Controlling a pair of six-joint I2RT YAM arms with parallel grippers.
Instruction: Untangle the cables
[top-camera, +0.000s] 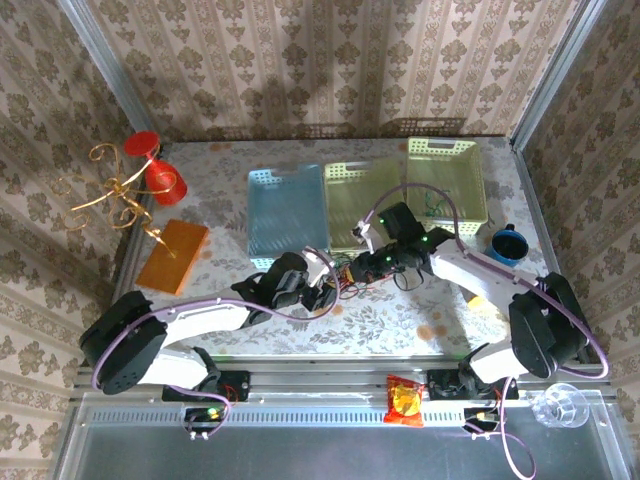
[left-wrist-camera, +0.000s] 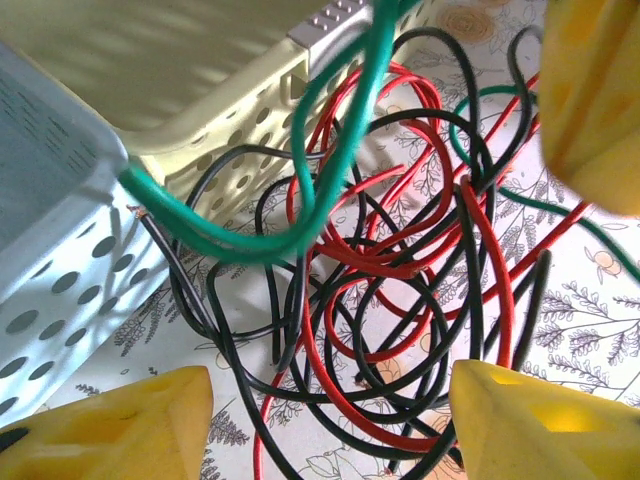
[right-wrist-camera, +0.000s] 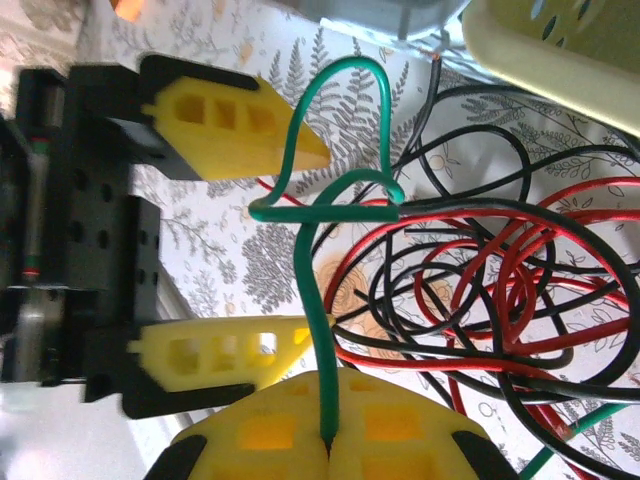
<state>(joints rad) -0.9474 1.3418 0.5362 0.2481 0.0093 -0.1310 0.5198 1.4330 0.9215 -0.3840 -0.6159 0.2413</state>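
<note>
A tangle of thin red and black cables (top-camera: 350, 283) lies on the floral tabletop in front of the baskets. In the left wrist view the tangle (left-wrist-camera: 400, 300) spreads between my left gripper's (left-wrist-camera: 330, 430) yellow fingers (left-wrist-camera: 120, 425), which stand partly open just above it. A green cable (left-wrist-camera: 300, 210) arches up out of the pile. My right gripper (right-wrist-camera: 328, 445) is shut on that green cable (right-wrist-camera: 320, 300), holding its end above the red and black loops (right-wrist-camera: 500, 290). From above, the left gripper (top-camera: 330, 290) and right gripper (top-camera: 363, 265) face each other across the tangle.
A pale blue basket (top-camera: 285, 210) and two yellow-green baskets (top-camera: 360, 195) (top-camera: 445, 175) stand right behind the tangle. A gold wire stand with red cups (top-camera: 150, 175) and an orange board (top-camera: 172, 255) sit far left, a blue cup (top-camera: 508, 245) right, a snack packet (top-camera: 404, 398) at the near rail.
</note>
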